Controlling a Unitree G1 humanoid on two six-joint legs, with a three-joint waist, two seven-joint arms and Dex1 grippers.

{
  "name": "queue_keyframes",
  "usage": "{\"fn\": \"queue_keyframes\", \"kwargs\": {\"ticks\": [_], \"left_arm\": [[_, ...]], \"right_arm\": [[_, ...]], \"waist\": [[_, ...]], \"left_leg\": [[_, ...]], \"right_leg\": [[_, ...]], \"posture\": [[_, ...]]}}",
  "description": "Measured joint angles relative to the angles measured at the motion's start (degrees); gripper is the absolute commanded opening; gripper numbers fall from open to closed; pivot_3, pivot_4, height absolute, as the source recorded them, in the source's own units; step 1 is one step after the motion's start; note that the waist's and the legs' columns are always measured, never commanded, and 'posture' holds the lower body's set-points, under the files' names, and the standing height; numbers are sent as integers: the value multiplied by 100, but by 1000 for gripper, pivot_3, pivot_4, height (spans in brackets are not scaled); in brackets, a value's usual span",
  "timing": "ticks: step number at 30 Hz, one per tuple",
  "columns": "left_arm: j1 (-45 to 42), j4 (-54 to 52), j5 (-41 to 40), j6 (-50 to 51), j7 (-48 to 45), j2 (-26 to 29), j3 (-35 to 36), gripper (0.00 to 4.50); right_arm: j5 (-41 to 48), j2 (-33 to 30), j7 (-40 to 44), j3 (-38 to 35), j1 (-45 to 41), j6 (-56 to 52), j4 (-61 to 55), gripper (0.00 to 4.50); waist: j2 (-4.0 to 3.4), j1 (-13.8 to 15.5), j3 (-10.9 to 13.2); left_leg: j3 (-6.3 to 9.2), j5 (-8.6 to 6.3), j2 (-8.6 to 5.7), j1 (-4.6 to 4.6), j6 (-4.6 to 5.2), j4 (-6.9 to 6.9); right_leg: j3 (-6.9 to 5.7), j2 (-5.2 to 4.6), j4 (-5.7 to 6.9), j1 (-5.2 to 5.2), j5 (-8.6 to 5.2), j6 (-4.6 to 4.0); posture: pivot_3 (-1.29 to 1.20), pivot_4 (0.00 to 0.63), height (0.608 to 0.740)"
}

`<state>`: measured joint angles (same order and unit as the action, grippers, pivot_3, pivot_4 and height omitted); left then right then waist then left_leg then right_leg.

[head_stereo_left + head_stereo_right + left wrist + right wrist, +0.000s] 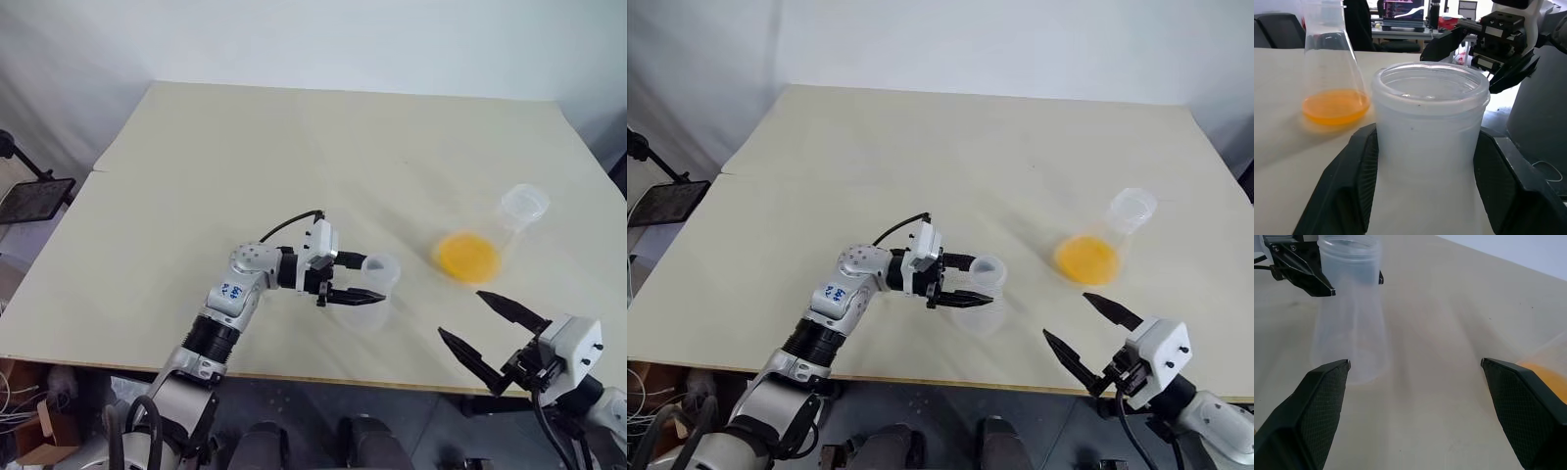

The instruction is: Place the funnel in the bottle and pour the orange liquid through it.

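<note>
The bottle, a clear empty conical flask, stands upright near the table's front edge. My left gripper reaches in level from the left, and its black fingers are opening on both sides of the neck. The orange liquid lies in the bottom of a second clear flask to the right and farther back. My right gripper hangs open and empty over the front right part of the table, pointing toward the bottle. The funnel is out of view.
The pale wooden table stretches wide behind both flasks. A black stand with a dark tray sits off the table's left side.
</note>
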<state>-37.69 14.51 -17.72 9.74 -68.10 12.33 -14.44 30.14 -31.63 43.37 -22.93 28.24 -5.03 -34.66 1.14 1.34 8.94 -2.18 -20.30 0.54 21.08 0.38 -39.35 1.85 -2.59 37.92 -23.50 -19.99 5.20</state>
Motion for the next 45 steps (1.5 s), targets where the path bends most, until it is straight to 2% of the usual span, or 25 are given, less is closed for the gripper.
{"fn": "queue_keyframes", "kwargs": {"ticks": [3,16,24,32,35,36,45], "left_arm": [[58,-1,-6,112,-26,16,3,4494],[-77,-60,-372,-126,-321,283,611,4494],[-194,-236,-754,254,-701,988,1000,4494],[-272,-317,-1128,801,-172,1743,1953,4494],[801,-441,-1055,763,83,2673,2720,4494],[1137,-417,-1022,754,146,2810,2929,4494],[3260,-516,-1101,865,626,3499,4415,4494]], "right_arm": [[0,0,0,3,-2,0,0,4500],[-2,0,15,26,-93,1,18,4500],[-4,0,67,44,-167,3,105,4500],[-47,-5,236,60,-345,96,343,4500],[94,-125,405,255,-876,62,420,4500],[142,-163,438,278,-982,17,454,4500],[324,-365,602,712,-1807,-299,424,4500]], "waist": [[0,0,0],[0,-2,0],[-1,-13,-1],[-2,-25,-1],[-16,-282,-6],[-19,-297,-5],[-6,-166,-5]], "left_leg": [[0,0,0,0,0,0],[0,0,0,0,0,0],[2,0,2,1,0,0],[3,0,4,1,0,0],[9,-1,5,-32,-3,36],[14,-1,7,-38,-3,39],[22,-13,-1,-35,3,30]], "right_leg": [[0,0,0,0,0,0],[-1,0,1,-1,0,0],[-1,2,1,-1,0,0],[-3,1,1,-2,0,0],[13,8,3,-3,-2,-3],[7,8,8,-2,-3,-6],[0,-9,0,8,-4,-8]], "posture": [[0,150,740],[0,150,740],[0,150,740],[0,150,740],[0,150,740],[0,150,740],[0,150,740]]}}
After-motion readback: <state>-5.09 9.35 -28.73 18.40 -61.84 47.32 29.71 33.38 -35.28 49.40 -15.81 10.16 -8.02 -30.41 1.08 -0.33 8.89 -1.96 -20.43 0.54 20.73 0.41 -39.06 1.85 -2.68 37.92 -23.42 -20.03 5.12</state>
